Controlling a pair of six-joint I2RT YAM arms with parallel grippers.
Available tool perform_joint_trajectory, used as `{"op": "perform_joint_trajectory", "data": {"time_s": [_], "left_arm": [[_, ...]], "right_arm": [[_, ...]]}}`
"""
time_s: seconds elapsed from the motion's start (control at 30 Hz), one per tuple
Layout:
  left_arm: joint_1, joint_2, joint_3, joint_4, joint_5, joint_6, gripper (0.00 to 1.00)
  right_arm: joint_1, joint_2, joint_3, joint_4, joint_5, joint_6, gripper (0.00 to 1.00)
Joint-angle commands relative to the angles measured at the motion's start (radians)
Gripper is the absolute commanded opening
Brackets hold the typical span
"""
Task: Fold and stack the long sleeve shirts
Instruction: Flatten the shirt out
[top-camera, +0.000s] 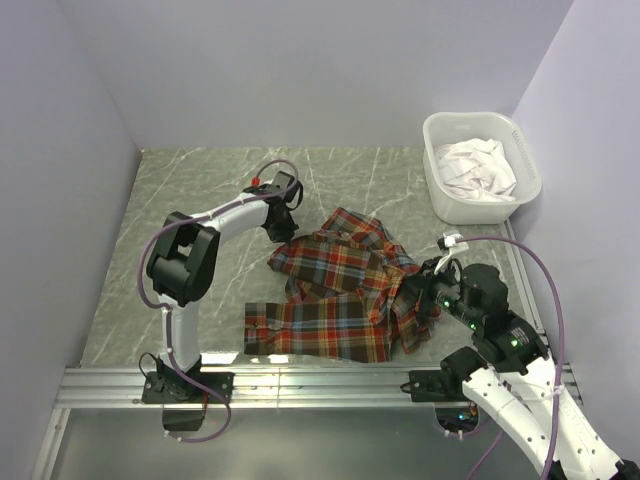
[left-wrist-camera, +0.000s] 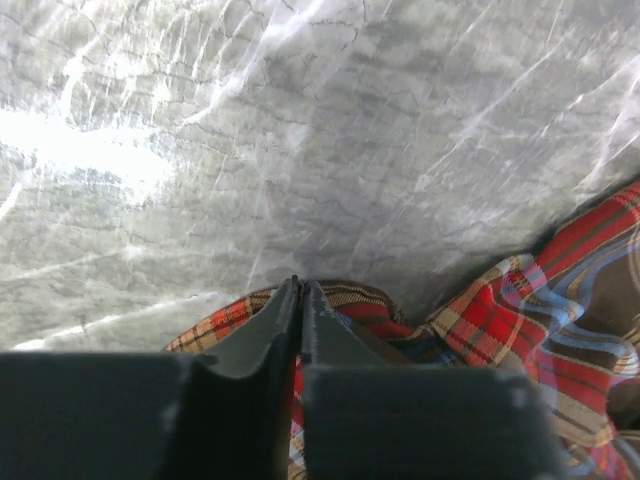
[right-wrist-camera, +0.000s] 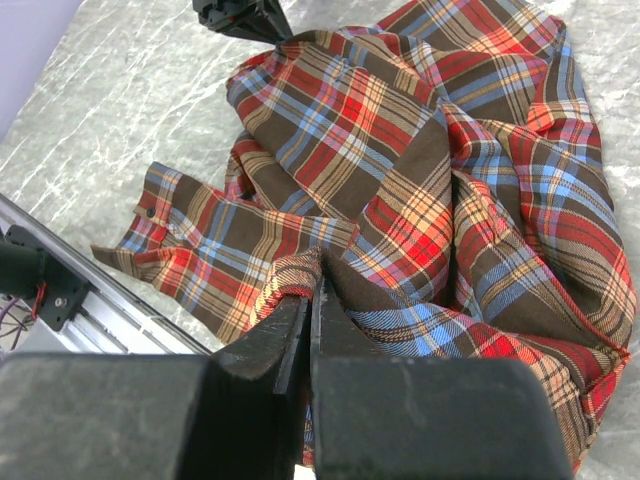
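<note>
Now, with our left end effector (top-camera: 281, 236) and right end effector (top-camera: 426, 288) both pinched shut on the shirt (top-camera: 340, 290), we should pull apart evenly, spreading it flat on the tabletop (top-camera: 200, 200).

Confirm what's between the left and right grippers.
The plaid shirt, crumpled on the marble table, fills the stretch; the left gripper and the right gripper each pinch an edge. Top external and right wrist views show it.
</note>
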Motion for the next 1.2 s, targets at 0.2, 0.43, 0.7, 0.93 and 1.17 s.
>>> {"op": "perform_joint_trajectory", "data": {"time_s": [0.2,0.43,0.7,0.93,1.17], "left_arm": [[-0.004,-0.054,0.05,-0.01,-0.097,0.054,0.01],[0.065,-0.037,0.316,-0.044,-0.248,0.18,0.01],[0.259,-0.236,0.259,0.259,-0.245,0.292,0.01],[0.389,-0.694,-0.223,0.624,-0.185,0.31,0.0],[0.418,-0.583,0.044,0.449,-0.144,0.293,0.0]], "right_arm": [[-0.001,0.022,0.03,0.061,0.028,-0.025,0.0],[-0.001,0.108,0.116,0.113,0.247,-0.087,0.0],[-0.003,0.185,0.26,0.188,0.37,-0.157,0.0],[-0.001,0.09,0.206,0.21,0.348,-0.183,0.0],[-0.004,0.18,0.307,0.272,0.404,-0.219,0.0]]}}
